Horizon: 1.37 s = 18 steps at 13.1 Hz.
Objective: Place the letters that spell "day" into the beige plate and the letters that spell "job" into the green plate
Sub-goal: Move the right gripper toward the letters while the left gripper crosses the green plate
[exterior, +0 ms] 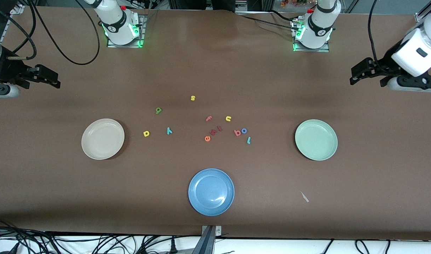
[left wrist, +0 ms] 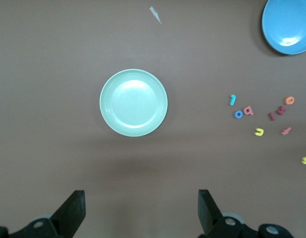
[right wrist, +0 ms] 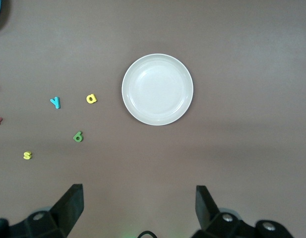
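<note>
The beige plate [exterior: 103,138] [right wrist: 157,89] lies toward the right arm's end. Beside it lie the yellow d [exterior: 146,133] [right wrist: 91,98], teal y [exterior: 169,131] [right wrist: 55,102] and green a [exterior: 158,110] [right wrist: 78,136]. The green plate [exterior: 316,139] [left wrist: 133,102] lies toward the left arm's end. The pinkish b [exterior: 237,132] [left wrist: 249,110], dark blue o [exterior: 244,131] [left wrist: 238,114] and light blue j [exterior: 248,140] [left wrist: 232,99] sit beside it. My right gripper [exterior: 55,80] [right wrist: 139,191] and left gripper [exterior: 352,77] [left wrist: 141,197] hang open and hold nothing, each over bare table at its own end.
A blue plate [exterior: 211,191] sits nearest the front camera, mid-table. Spare letters lie in the middle: yellow s [exterior: 192,98], yellow u [exterior: 228,118], pink f [exterior: 208,118], red k and i [exterior: 217,129], orange e [exterior: 207,138]. A small white scrap [exterior: 304,197] lies near the front edge.
</note>
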Motion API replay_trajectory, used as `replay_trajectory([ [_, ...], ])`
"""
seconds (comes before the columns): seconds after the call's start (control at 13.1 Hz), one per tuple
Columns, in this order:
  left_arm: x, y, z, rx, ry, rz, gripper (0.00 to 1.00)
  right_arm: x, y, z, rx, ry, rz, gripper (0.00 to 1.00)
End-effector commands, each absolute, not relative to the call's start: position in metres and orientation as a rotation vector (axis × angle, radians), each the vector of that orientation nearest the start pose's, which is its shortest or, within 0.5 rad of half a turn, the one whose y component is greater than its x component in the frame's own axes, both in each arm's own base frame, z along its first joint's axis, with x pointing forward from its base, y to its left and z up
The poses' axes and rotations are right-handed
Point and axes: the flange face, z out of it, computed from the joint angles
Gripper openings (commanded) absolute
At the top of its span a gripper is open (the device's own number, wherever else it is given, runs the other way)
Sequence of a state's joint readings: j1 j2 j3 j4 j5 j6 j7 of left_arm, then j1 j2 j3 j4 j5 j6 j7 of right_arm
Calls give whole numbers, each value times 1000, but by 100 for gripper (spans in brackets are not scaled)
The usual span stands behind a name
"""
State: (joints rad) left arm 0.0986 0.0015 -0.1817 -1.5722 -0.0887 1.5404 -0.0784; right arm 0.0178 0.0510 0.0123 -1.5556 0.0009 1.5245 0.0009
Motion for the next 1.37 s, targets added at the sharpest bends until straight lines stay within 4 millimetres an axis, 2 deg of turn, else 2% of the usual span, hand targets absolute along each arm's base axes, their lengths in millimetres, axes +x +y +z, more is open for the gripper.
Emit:
replay_trajectory([
  [0.0, 566, -53, 612, -3257, 17, 5, 100, 571, 26, 592, -3129, -62, 166, 100],
  [0.15, 577, -43, 585, -3259, -15, 82, 100, 575, 33, 582, -3127, -84, 192, 100],
  [0.3, 583, -27, 567, -3261, -39, 143, 100, 579, 50, 573, -3138, -130, 207, 100],
  [0.38, 584, -25, 569, -3262, -44, 134, 100, 581, 62, 567, -3141, -161, 217, 100],
  [0.53, 584, -26, 573, -3262, -44, 121, 100, 582, 66, 564, -3131, -170, 219, 100],
  [0.69, 584, -30, 574, -3263, -36, 120, 100, 594, 86, 533, -3134, -224, 262, 100],
  [0.84, 585, -22, 581, -3238, -40, 86, 100, 598, 108, 509, -3132, -277, 327, 100],
  [0.99, 587, -28, 580, -3180, -18, 74, 100, 599, 116, 497, -3123, -293, 369, 100],
  [1.14, 591, -27, 569, -3165, -4, 103, 100, 601, 122, 486, -3116, -296, 396, 100],
  [1.3, 590, -20, 565, -3166, -11, 125, 100, 598, 140, 483, -3117, -334, 393, 100],
])
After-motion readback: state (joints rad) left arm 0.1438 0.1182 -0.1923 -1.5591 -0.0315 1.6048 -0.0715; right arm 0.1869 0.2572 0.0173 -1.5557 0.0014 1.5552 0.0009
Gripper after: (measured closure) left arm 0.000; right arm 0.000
